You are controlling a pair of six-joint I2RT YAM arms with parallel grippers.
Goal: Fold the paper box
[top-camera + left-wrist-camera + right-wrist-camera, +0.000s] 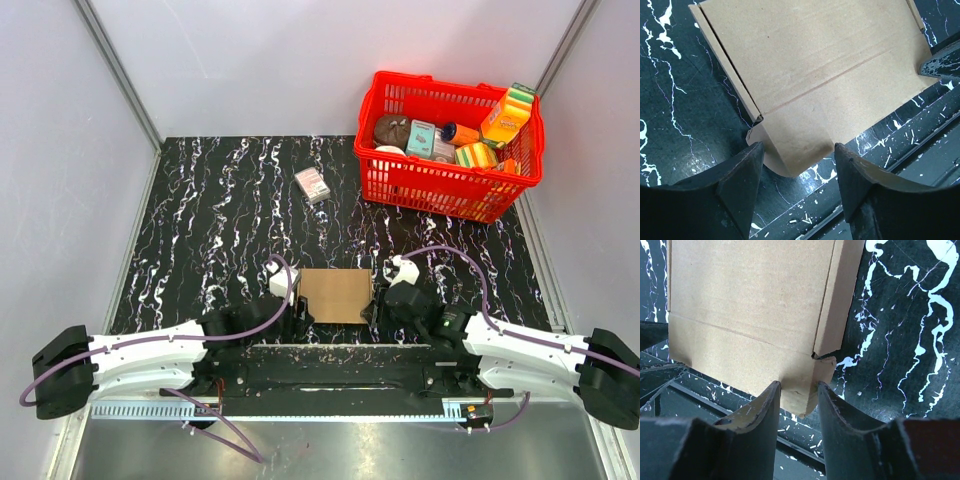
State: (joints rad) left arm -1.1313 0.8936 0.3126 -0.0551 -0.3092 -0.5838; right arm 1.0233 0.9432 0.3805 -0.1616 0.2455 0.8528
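Observation:
The paper box (335, 295) is partly folded brown cardboard with side walls and a front flap, lying on the black marbled table between my two grippers. My left gripper (298, 306) is at its near left corner. In the left wrist view a rounded corner tab of the box (795, 145) fills the gap between the fingers and reaches both of them. My right gripper (378, 306) is at the near right corner. In the right wrist view the gripper (797, 387) has narrow jaws that press both sides of the bent corner tab (800, 382).
A red basket (392, 190) with colourful grocery packs stands at the back right. A small white-and-pink carton (313, 184) lies on the table behind the box. A metal rail (330, 355) runs along the near edge just behind the grippers. Grey walls enclose the table.

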